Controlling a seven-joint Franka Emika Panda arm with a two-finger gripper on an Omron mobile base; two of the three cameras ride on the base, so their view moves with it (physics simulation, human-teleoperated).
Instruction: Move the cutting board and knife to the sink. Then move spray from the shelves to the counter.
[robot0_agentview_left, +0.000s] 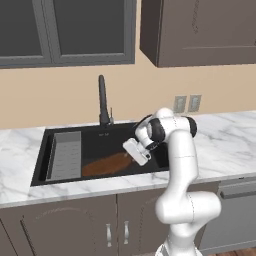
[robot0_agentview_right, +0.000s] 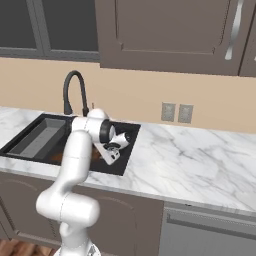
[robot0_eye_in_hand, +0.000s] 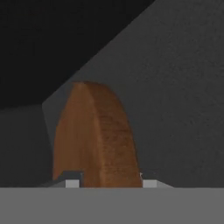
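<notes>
The robot's gripper (robot0_agentview_left: 134, 156) reaches down into the sink (robot0_agentview_left: 65, 134), right of the faucet (robot0_agentview_left: 103, 100), its fingers (robot0_eye_in_hand: 72, 183) straddling the near end of the cutting board (robot0_eye_in_hand: 96, 135); whether they clasp it cannot be told. The board lies inside the basin.

The cutting board (robot0_agentview_left: 106, 164) is a reddish-brown wooden slab with a rounded end, lying inside the sink (robot0_agentview_left: 65, 134), a dark rectangular basin recessed in the white marble counter (robot0_agentview_left: 225, 145) with a tall dark faucet at its back rim. In the hand view the cutting board (robot0_eye_in_hand: 98, 135) stretches away across the sink's dark floor, its rounded far end near a side wall.
</notes>
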